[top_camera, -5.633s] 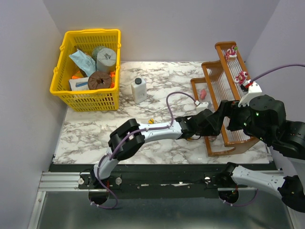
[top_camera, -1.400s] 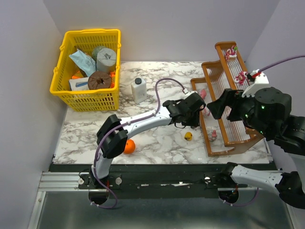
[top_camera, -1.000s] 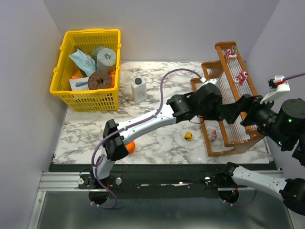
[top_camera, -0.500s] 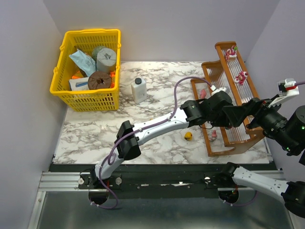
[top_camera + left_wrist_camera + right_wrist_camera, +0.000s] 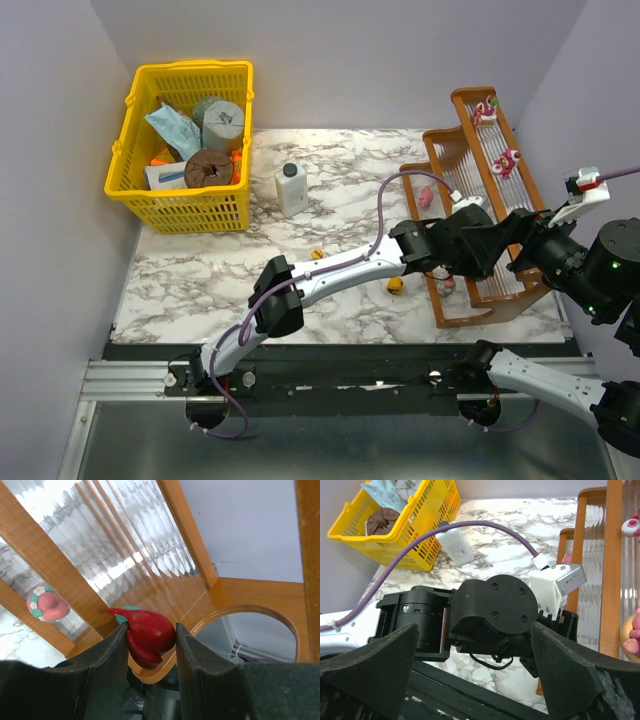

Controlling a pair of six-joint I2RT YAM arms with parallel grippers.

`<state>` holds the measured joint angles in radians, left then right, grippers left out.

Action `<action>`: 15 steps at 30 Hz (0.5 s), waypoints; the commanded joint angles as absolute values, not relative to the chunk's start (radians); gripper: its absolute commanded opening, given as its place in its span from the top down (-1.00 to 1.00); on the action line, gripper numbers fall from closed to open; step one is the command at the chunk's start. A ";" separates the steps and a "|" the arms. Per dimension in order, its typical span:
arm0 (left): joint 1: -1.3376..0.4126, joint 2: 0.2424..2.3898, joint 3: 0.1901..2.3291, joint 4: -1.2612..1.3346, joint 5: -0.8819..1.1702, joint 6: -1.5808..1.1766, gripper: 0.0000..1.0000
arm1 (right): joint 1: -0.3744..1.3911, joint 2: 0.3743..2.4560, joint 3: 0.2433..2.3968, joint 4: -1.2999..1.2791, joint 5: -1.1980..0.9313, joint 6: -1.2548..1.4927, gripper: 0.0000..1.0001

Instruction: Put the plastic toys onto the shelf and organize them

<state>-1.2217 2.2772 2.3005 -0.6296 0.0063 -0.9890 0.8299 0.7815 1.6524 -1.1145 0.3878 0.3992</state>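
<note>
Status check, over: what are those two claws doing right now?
Left gripper shut on a red toy, at the shelf frame. Right gripper open, empty, crowding the left one. Two yellow toys lie on the table, unshelved.

the left gripper (image 5: 151,627) has slid from beside the shelf (image 5: 480,315) to over its lowest tier, red toy (image 5: 150,642) pinched between its jaws. the right gripper (image 5: 525,232), jaws wide, has pulled back toward the desk's right edge.

Marble table (image 5: 200,270), pale lavender walls (image 5: 400,60)
</note>
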 commanded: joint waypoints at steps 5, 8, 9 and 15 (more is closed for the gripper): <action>-1.236 2.307 2.350 -0.589 -0.026 -0.907 0.46 | 0.825 0.761 1.624 -1.108 0.400 0.393 -0.99; -1.241 2.319 2.364 -0.591 -0.025 -0.888 0.44 | 0.825 0.759 1.628 -1.111 0.408 0.394 -0.99; -1.241 2.324 2.365 -0.592 -0.025 -0.884 0.44 | 0.825 0.761 1.628 -1.112 0.411 0.394 -0.99; -1.243 2.336 2.378 -0.617 -0.028 -0.850 0.41 | 0.827 0.759 1.631 -1.114 0.419 0.393 -0.99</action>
<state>-1.2320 2.3196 2.3428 -0.6090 -0.0078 -0.8993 0.8299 0.7708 1.6291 -1.1149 0.3893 0.3992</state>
